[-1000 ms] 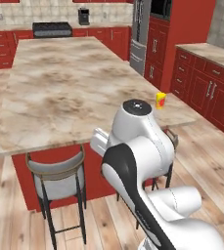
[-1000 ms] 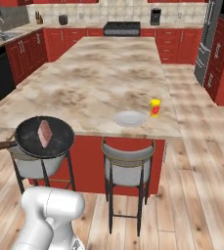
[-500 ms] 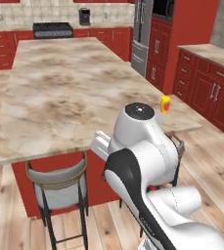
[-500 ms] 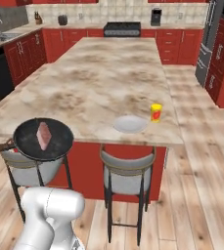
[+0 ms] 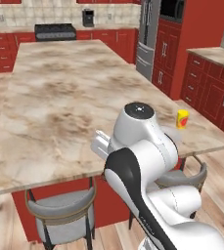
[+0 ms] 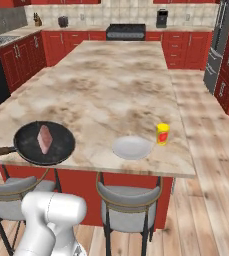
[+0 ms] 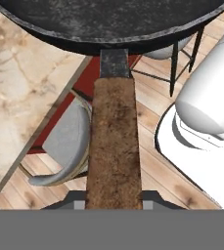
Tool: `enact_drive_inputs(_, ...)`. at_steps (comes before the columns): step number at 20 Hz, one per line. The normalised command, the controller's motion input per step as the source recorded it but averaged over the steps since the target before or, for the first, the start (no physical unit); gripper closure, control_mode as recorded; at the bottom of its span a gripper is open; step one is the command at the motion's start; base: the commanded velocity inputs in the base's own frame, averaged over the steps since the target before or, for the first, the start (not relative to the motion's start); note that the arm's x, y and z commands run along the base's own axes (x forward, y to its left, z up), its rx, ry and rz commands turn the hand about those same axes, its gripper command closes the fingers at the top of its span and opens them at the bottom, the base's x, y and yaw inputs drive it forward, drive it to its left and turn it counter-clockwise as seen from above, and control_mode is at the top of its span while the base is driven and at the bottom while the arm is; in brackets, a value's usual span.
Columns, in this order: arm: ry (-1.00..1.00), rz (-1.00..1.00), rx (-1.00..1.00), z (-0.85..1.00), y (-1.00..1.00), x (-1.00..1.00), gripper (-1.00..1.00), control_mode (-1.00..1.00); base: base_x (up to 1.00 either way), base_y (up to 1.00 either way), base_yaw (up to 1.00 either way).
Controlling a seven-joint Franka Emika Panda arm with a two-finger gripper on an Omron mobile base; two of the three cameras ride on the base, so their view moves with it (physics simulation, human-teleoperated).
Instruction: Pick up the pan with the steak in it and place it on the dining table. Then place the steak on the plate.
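Over near-left corner of marbled beige stone surface [image 6: 101, 85]: round black frying pan [image 6: 44, 143], pinkish-red steak slab [image 6: 44, 138] inside; end effector [image 7: 113, 197] clamped on brown handle. Round white plate [image 6: 131, 148] beside yellow bottle [image 6: 162, 134].

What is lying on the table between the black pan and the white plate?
Nothing. In the right base view, the dining table shows only bare marbled stone between the pan and the plate.

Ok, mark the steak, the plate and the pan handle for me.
steak [image 6: 44, 138], right base view, middle of the meat inside the pan.
plate [image 6: 132, 147], right base view, centre of the white disc.
pan handle [image 7: 114, 146], hand view, mid-length of the brown grip.
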Motion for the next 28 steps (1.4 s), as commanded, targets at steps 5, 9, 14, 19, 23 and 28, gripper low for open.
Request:
enact_drive_inputs(5,0.00,0.00,0.00,0.00,0.00,0.00,1.00,1.00,0.80,0.00,0.03)
enact_drive_inputs(9,0.00,0.00,0.00,-0.02,0.00,0.13,1.00,-1.00,0.34,0.00,0.01)
enact_drive_inputs(14,0.01,-0.01,0.01,-0.06,0.07,0.23,1.00,-1.00,0.00,0.00,0.00)
enact_drive_inputs(19,0.04,-0.02,0.02,-0.22,-0.09,0.68,1.00,-1.00,0.00,0.00,0.00)
enact_drive_inputs(23,0.09,-0.02,0.02,-0.29,-0.19,0.91,1.00,-1.00,0.00,0.00,0.00)
enact_drive_inputs(28,0.12,-0.04,0.01,-0.34,-0.17,1.00,1.00,-1.00,0.00,0.00,0.00)
